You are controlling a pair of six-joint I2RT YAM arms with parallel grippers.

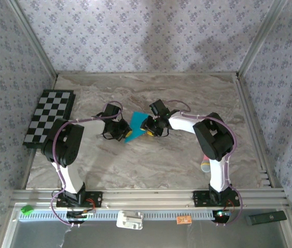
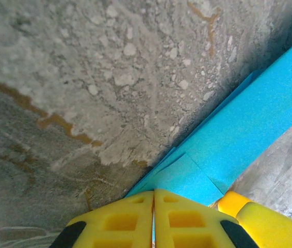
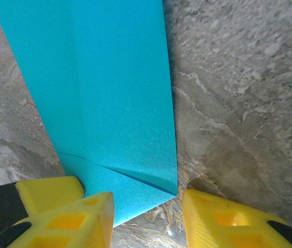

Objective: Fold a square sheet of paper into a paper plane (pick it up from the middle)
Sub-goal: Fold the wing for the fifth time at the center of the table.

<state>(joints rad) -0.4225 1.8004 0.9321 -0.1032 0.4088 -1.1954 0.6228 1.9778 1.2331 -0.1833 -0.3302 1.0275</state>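
From the top view, the paper (image 1: pixel 135 126) lies mid-table as a narrow creased strip, between the left gripper (image 1: pixel 119 130) and the right gripper (image 1: pixel 151 126), well apart from the board (image 1: pixel 49 118).

On the left wrist, the left gripper (image 2: pixel 154 217) has its fingers pressed together, and the paper (image 2: pixel 249 129) runs into their seam. I judge it pinched there.

On the right wrist, the right gripper (image 3: pixel 146 217) stands apart, holding nothing, with the corner of the paper (image 3: pixel 110 93) between its fingers over the table (image 3: pixel 239 103).

I read this as mid-fold. Next, the right needs a clean bite on that edge while the left anchors, without skewing the crease.
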